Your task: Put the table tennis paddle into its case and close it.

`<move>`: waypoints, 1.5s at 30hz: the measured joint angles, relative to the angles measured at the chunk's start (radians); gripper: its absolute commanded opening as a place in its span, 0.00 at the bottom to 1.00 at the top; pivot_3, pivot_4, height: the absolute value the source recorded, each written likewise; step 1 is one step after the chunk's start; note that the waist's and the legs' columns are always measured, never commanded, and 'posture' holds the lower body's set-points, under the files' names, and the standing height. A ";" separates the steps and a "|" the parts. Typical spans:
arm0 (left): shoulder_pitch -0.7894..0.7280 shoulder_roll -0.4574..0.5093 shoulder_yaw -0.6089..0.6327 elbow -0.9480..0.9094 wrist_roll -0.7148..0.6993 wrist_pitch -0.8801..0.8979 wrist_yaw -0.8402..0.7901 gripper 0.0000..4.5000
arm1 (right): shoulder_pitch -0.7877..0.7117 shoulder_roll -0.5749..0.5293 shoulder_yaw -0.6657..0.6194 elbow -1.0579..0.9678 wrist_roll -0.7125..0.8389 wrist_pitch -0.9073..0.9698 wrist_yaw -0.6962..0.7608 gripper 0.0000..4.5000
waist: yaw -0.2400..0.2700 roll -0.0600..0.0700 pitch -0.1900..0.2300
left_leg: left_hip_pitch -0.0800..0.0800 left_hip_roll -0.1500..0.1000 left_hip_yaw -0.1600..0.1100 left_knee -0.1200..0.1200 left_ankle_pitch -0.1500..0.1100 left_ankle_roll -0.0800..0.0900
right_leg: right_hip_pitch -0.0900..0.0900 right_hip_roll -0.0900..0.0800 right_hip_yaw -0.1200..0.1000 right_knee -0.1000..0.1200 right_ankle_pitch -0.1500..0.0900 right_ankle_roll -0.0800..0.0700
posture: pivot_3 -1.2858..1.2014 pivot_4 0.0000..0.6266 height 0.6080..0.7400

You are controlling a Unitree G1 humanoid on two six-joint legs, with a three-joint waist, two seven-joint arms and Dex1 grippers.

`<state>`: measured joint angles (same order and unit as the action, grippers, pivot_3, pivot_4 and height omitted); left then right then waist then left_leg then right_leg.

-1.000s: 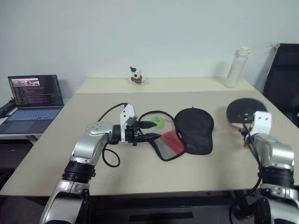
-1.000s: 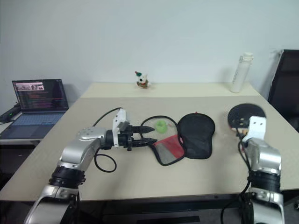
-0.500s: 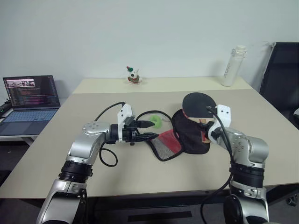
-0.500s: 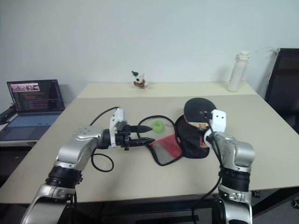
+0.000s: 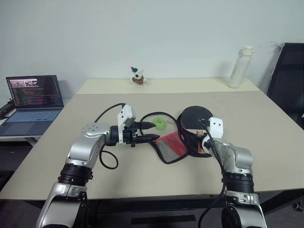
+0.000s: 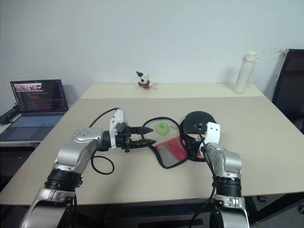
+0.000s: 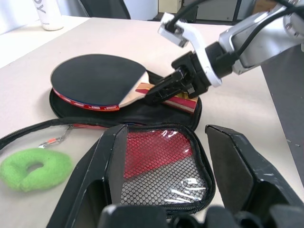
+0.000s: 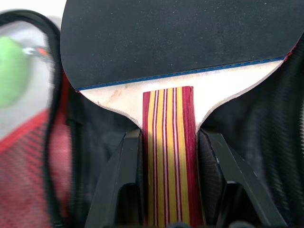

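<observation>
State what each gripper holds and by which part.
The right gripper grips the table tennis paddle by its striped handle, jaws on either side. The left gripper holds nothing; its jaws stand open over the case.

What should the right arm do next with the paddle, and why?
Probably lower it flat and let go. The right gripper grips the paddle by its handle, its face already over the case, whose mesh flap lies open between the left gripper's fingers.

The right gripper has its fingers clamped shut, while the left gripper's fingers are spread.
</observation>
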<state>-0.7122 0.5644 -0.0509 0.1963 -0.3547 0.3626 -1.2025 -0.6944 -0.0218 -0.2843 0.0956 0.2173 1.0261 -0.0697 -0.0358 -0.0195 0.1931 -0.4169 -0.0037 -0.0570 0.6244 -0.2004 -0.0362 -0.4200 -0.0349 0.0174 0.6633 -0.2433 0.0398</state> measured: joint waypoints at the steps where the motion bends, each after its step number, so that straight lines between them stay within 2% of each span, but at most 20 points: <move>1: 0.002 0.000 0.000 0.000 0.000 0.000 0.000 0.63 | 0.002 -0.002 0.003 0.000 0.000 -0.002 0.002 0.26 | 0.000 0.000 0.000 | 0.000 0.000 0.000 0.000 0.000 0.000 | 0.000 0.000 0.000 0.000 0.000 0.000 | 0.52 0.24 1.00; 10: 0.008 0.000 0.000 0.000 0.000 0.000 0.007 0.63 | 0.008 -0.014 0.030 0.005 0.001 -0.002 0.022 0.26 | 0.000 0.000 0.000 | 0.000 0.000 0.000 0.000 0.000 0.000 | 0.000 0.000 0.000 0.000 0.000 0.000 | 0.52 0.24 1.00; 20: 0.020 0.000 0.000 0.000 0.000 0.000 0.016 0.63 | 0.016 -0.015 0.032 -0.054 0.015 0.020 0.025 0.99 | 0.000 0.000 0.000 | 0.000 0.000 0.000 0.001 0.000 0.000 | 0.000 0.000 0.000 0.000 0.000 0.000 | 0.52 0.24 1.00; 23: 0.041 0.004 0.001 -0.001 0.002 0.000 0.030 0.63 | 0.058 -0.070 0.073 -0.179 0.051 0.105 0.078 0.99 | 0.000 0.000 0.000 | 0.000 0.000 -0.001 0.000 0.000 0.000 | 0.000 0.000 0.000 0.000 0.000 0.000 | 0.52 0.24 1.00; 28: 0.053 0.009 0.018 0.015 0.015 -0.020 0.085 0.63 | 0.135 -0.204 0.131 -0.460 0.220 0.295 0.270 0.99 | 0.001 0.000 0.000 | 0.000 0.000 -0.001 0.001 0.000 0.000 | 0.000 0.000 -0.001 0.000 0.000 0.000 | 0.52 0.24 1.00; 31: 0.053 0.005 0.039 0.065 0.031 -0.045 0.138 0.49 | 0.129 -0.282 0.103 -0.566 0.316 0.323 0.369 1.00 | 0.001 0.000 0.000 | 0.001 0.001 -0.001 0.002 0.000 0.000 | 0.001 0.000 -0.001 0.000 0.000 0.000 | 0.52 0.24 1.00; 37: 0.054 0.004 0.035 0.213 0.112 -0.087 0.208 0.01 | 0.087 -0.485 0.060 -0.581 0.361 0.270 0.490 1.00 | 0.003 0.000 0.000 | 0.000 0.000 -0.001 0.003 0.000 0.000 | 0.001 0.000 -0.001 -0.001 0.000 0.001 | 0.52 0.24 1.00; 45: 0.011 -0.020 -0.007 0.446 0.225 -0.169 0.263 0.01 | 0.118 -0.586 0.072 -0.603 0.412 0.162 0.614 1.00 | 0.005 -0.001 0.000 | 0.000 0.000 -0.001 0.003 0.000 0.000 | 0.001 0.000 -0.001 0.000 0.000 0.001 | 0.52 0.24 1.00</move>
<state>-0.7011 0.5446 -0.0579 0.6424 -0.1297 0.1940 -0.9396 -0.5762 -0.6081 -0.2127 -0.5073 0.6292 1.1882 0.5445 -0.0309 -0.0204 0.1928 -0.4171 -0.0040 -0.0578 0.6274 -0.2004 -0.0362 -0.4185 -0.0352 0.0163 0.6629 -0.2432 0.0407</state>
